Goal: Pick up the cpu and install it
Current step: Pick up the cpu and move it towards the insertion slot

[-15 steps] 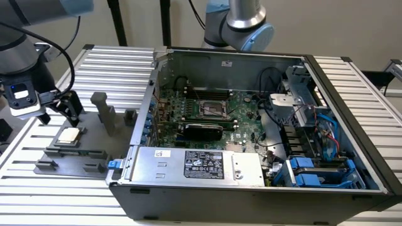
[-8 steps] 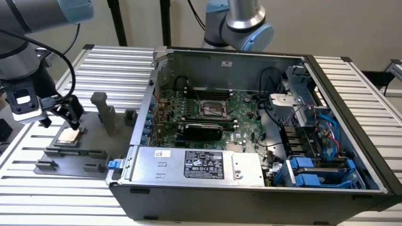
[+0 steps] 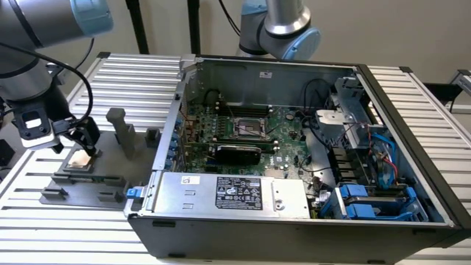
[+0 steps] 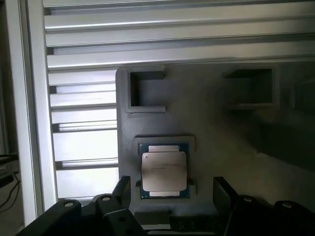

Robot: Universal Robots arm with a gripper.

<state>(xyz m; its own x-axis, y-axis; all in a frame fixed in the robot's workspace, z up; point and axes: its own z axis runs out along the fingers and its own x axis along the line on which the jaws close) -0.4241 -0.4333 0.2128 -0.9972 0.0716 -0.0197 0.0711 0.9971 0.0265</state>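
The arm (image 3: 33,61) comes in over the exterior view's left side of the slatted metal surface (image 3: 132,77). Its thick grey links bend down from the upper corner, and the wrist points almost straight down. A black cable loops along the arm. The pincer (image 3: 76,150) hangs low over a grey holder plate (image 3: 110,165), which lies flat on the surface near that left edge.

The pincer is open wide and holds nothing. In the wrist view its two dark fingers (image 4: 120,189) stand on either side of the cpu (image 4: 164,170), with a clear gap on each side, so neither touches it. In the exterior view the fingertips are just above the cpu (image 3: 79,161) — whether one brushes the plate I cannot tell.

The cpu lies flat in its own shallow square recess in the plate, pale metal top facing up, toward the plate's left end in the exterior view. Two other recesses (image 4: 147,91) in the plate lie further along.

The open computer case (image 3: 294,237) stands just beside the plate on the exterior view's right. The motherboard (image 3: 283,138) lies inside it, with a silvery square socket (image 3: 249,128) near its middle — well apart from the cpu.
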